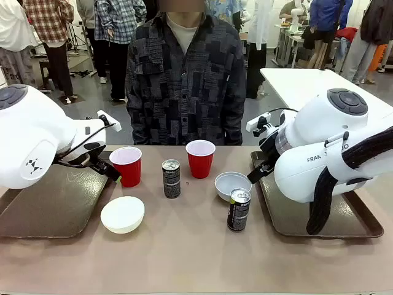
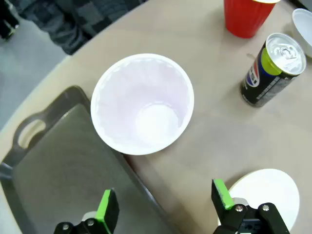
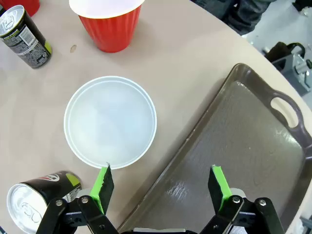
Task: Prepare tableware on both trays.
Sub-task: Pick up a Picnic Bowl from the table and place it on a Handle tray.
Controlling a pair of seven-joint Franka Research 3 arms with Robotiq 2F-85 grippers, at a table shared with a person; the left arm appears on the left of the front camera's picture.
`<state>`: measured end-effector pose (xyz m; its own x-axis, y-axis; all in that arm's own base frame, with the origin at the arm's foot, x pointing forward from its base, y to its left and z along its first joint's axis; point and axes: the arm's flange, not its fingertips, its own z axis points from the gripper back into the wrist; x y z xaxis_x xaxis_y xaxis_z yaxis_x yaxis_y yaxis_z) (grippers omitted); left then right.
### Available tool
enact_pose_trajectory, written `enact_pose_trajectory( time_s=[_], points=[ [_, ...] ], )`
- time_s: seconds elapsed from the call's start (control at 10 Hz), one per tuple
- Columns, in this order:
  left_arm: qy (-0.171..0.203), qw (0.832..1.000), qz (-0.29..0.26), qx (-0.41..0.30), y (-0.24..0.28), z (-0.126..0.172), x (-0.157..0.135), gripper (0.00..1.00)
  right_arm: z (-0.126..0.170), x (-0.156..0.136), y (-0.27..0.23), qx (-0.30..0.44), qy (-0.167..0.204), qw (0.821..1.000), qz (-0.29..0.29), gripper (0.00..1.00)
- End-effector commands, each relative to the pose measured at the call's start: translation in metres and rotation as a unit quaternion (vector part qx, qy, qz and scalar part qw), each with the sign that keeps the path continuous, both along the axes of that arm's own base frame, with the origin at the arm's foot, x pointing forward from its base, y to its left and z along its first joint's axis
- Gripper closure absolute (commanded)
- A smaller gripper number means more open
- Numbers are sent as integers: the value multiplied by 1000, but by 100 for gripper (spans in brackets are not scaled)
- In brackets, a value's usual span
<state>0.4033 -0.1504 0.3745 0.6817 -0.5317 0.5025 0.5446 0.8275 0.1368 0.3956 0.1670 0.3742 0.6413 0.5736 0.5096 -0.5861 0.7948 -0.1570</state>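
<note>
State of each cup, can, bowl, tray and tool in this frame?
Left tray: bare where visible.
Right tray: bare where visible.
Left cup: upright, empty, on the table.
Far cup: upright, on the table.
Middle can: upright, on the table.
Near can: upright, on the table.
Cream bowl: upright, empty, on the table.
Bluish bowl: upright, empty, on the table.
Left tool: open, holding nothing.
Right tool: open, holding nothing.

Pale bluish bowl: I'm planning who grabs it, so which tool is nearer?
Right. The right tool hovers open between the bowl and the right tray. The left tool hangs far off, by the red cup at the left tray.
</note>
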Motion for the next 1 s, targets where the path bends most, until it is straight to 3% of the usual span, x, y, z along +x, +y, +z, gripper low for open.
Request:
enact_pose_trajectory(
  time_s=[0.0, 0.9],
  points=[
    [-1, 1000, 0, 0, 0, 0, 0, 0, 0, 0, 0, 0, 0, 1000, 0, 0],
    [-1, 1000, 0, 0, 0, 0, 0, 0, 0, 0, 0, 0, 0, 1000, 0, 0]
  ],
)
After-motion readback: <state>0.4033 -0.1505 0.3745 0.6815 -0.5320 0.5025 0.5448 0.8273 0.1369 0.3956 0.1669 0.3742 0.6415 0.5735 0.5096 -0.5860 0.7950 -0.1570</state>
